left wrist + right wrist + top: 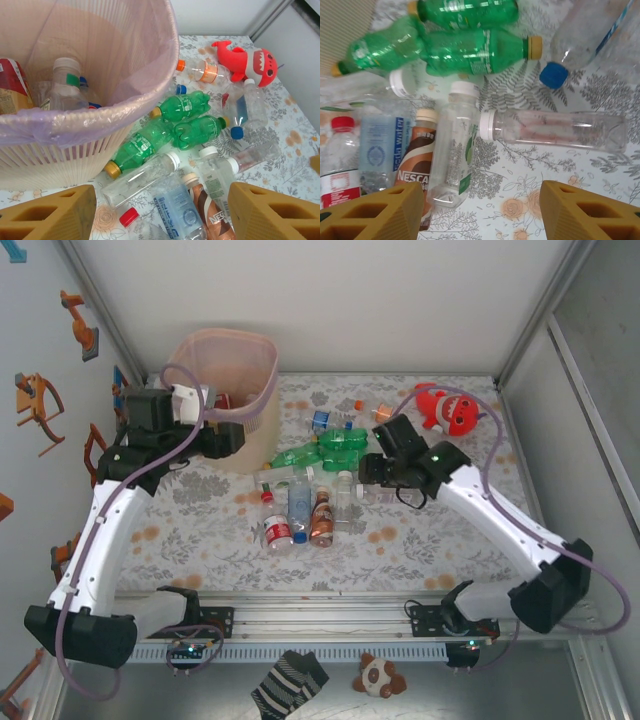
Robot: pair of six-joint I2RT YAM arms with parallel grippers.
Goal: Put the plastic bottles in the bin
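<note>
The pink bin stands at the back left, with several bottles lying inside it. More plastic bottles lie in a heap on the flowered cloth: green ones, a blue-labelled one and a brown one. My left gripper hovers in front of the bin, open and empty, with the heap to its right. My right gripper hangs over the heap's right side, open. Beneath it are a clear green-labelled bottle and a clear bottle lying crosswise.
A red plush toy lies at the back right near an orange-capped bottle. Side walls close in the table left and right. A striped sock and a small toy sit on the front ledge.
</note>
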